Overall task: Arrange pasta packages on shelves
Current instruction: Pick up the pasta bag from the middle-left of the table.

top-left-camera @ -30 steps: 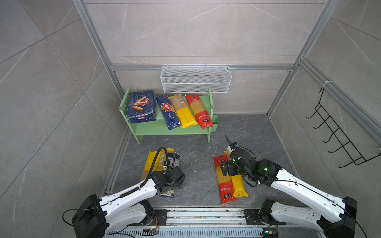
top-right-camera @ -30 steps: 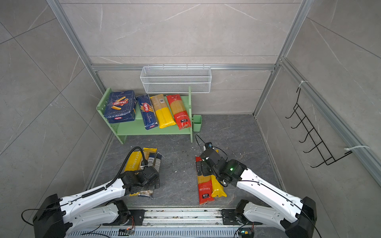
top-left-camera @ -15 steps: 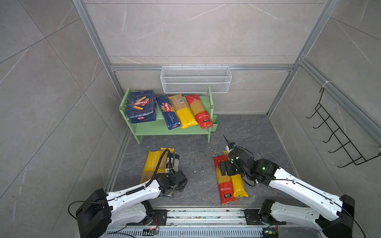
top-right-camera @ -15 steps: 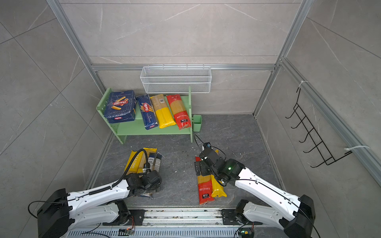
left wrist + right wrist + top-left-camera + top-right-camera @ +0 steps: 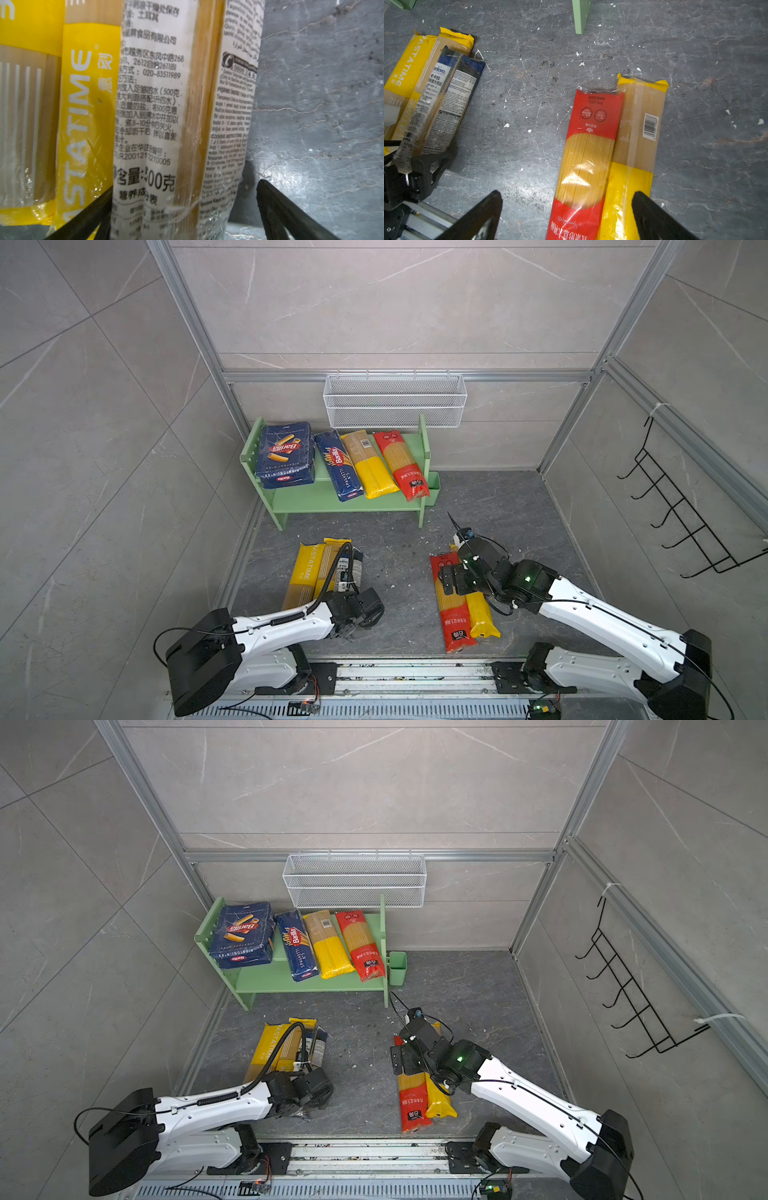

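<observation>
Down at the left gripper, the black fingers stand wide apart, straddling the near end of a clear spaghetti pack with a white printed label. They aren't pinching it. Two yellow PASTATIME bags lie right alongside, lower left of centre in both top views.

Over at the right gripper, the fingers are spread too, poised above a red spaghetti bag lying snug against a yellow-ended bag on the grey floor.

Farther back, upper centre, the green shelf already carries a Barilla box, a blue Barilla pack, a yellow-bottomed bag and a red-bottomed bag.
</observation>
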Robot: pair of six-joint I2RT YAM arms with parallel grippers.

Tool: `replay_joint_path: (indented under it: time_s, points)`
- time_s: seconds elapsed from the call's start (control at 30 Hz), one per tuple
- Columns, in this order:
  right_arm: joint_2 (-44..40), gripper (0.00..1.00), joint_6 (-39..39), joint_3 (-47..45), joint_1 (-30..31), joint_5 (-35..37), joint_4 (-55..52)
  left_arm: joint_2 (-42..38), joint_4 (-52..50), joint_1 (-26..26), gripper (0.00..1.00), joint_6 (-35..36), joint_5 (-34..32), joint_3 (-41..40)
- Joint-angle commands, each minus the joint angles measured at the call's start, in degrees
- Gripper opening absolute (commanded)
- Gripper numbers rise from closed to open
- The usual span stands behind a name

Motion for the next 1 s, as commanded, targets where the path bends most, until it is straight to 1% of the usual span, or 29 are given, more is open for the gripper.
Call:
replay_joint_path:
  time_s: [0.0,0.17,0.2,0.3,0.4,0.5,0.67,0.73,0.83,0.97]
  points:
    - [-1.8,1.00,1.4,-2.6,0.4,-0.6,0.8,1.3,2.5,-0.4,0.99,-1.7,0.1,0.1]
    - [-1.5,0.99,1.1,-4.2,0.4,-0.8,1.6,-1.0,1.3,-1.1,1.00,-5.5,-1.0,-1.9]
    - [-0.9,0.99,0.8,-4.0,0.4,-0.8,1.7,-1.7,1.4,-1.2,1.00,-5.9,-2.4,-2.2]
    - [1.1,1.00,0.1,-3.0,0.3,-1.5,2.0,-3.0,1.8,-1.2,1.00,-6.1,-3.0,-2.9]
    - [1.9,1.00,-0.3,-2.6,0.4,-1.9,2.6,-2.7,1.8,-1.3,0.99,-5.6,-2.8,-2.8]
    - [2.1,0.99,-0.4,-2.5,0.3,-2.0,2.9,-1.2,1.0,-2.1,0.99,-6.5,-2.0,-2.9]
    - [3.2,1.00,-1.3,-1.9,0.4,-1.8,3.2,0.8,-1.4,-6.8,0.99,-11.4,-3.0,-2.6]
    - [3.9,0.99,-2.0,-1.1,0.3,-1.9,2.9,2.0,-1.7,-7.9,0.99,-12.9,-3.2,-2.8]
    - [4.5,1.00,-3.0,0.8,0.3,-2.2,1.6,4.9,-1.1,-8.4,0.98,-14.1,-3.7,-2.5]
    - [2.7,0.99,-3.6,1.8,0.3,-2.5,0.1,10.5,1.7,-8.4,0.94,-14.0,-3.3,-2.0]
